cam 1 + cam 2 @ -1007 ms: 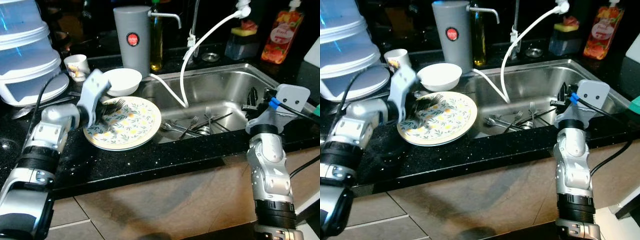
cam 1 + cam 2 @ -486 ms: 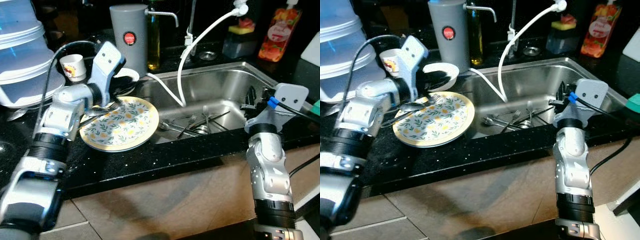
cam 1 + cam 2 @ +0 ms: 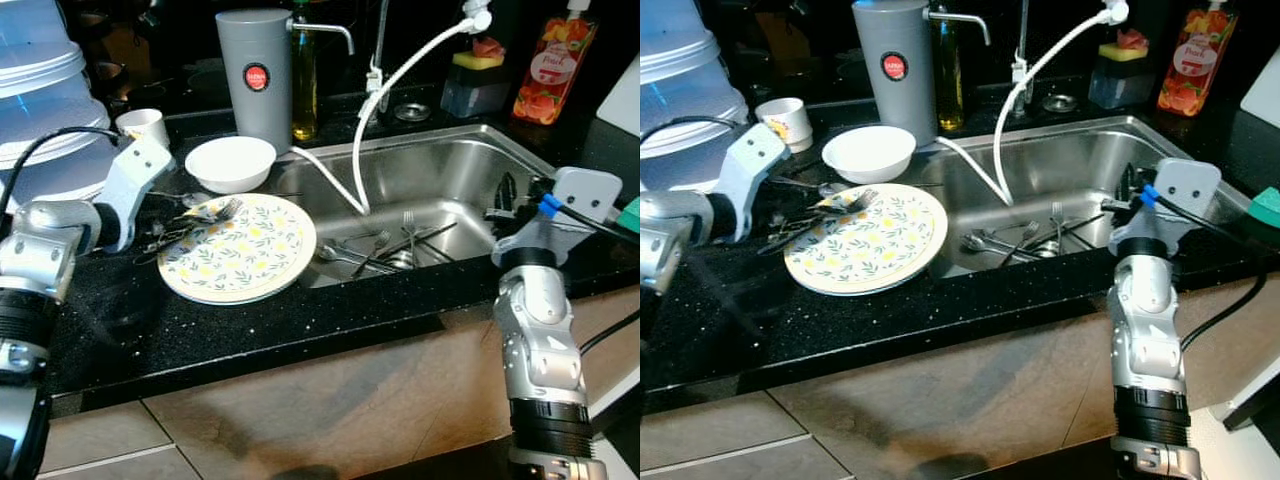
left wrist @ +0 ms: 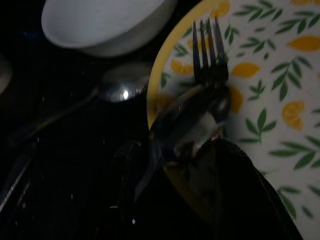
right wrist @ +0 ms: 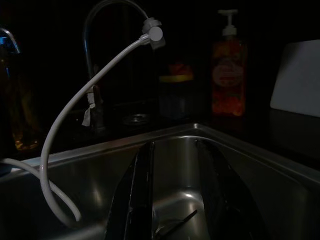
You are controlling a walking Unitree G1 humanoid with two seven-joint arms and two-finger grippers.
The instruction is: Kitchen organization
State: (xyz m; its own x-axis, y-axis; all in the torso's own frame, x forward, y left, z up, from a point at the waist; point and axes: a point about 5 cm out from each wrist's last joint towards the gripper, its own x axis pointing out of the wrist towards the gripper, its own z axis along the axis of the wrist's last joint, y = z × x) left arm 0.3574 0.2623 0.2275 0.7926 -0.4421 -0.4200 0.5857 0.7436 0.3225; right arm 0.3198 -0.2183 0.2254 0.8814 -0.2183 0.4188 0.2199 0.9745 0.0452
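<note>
Left gripper (image 4: 172,165) has pulled back from the white bowl (image 3: 230,162) to the lemon-print plate (image 3: 240,248) edge on the surface, jaws open around fork (image 4: 207,55) and spoon; right gripper (image 5: 172,190) over sink (image 3: 450,180), jaws apart

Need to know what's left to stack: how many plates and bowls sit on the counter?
2: a floral plate beside the sink, and a white bowl just behind it.
</note>
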